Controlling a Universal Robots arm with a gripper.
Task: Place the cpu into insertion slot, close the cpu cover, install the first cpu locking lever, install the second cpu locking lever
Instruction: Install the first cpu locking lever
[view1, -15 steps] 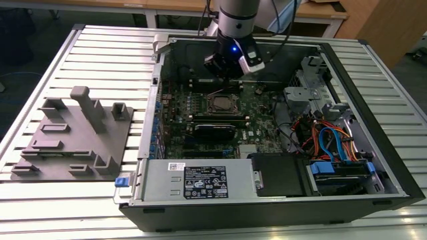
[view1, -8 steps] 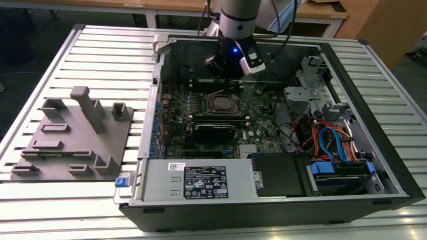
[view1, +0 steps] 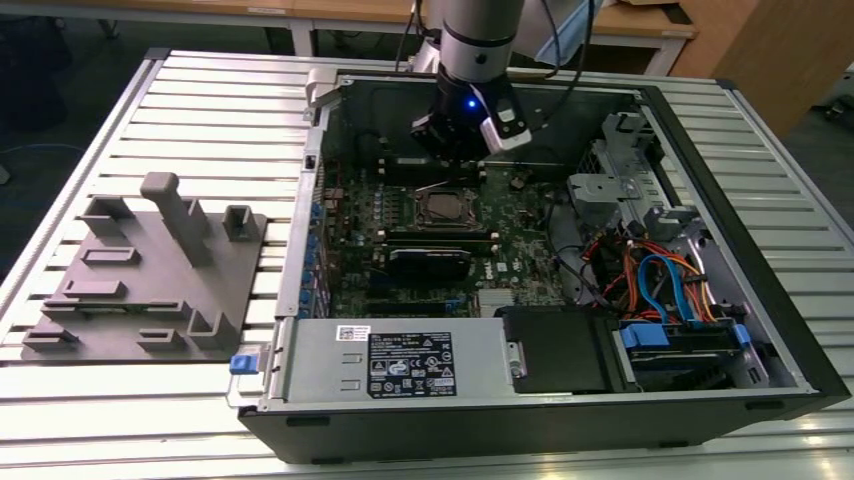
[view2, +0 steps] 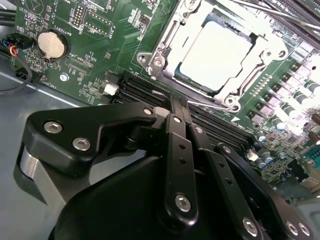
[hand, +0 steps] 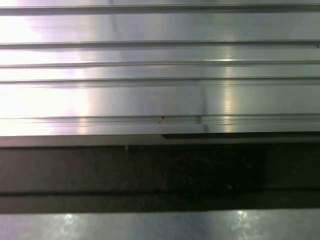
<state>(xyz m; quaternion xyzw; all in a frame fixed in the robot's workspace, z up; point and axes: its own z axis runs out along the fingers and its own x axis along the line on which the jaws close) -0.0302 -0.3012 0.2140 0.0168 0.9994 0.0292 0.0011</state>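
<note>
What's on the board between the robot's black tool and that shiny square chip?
In the second wrist view, long black memory slots lie between the black tool and the silvery square cpu.

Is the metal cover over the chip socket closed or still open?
Closed: in the second wrist view the cover lies flat around the chip, framing its silvery top.
</note>
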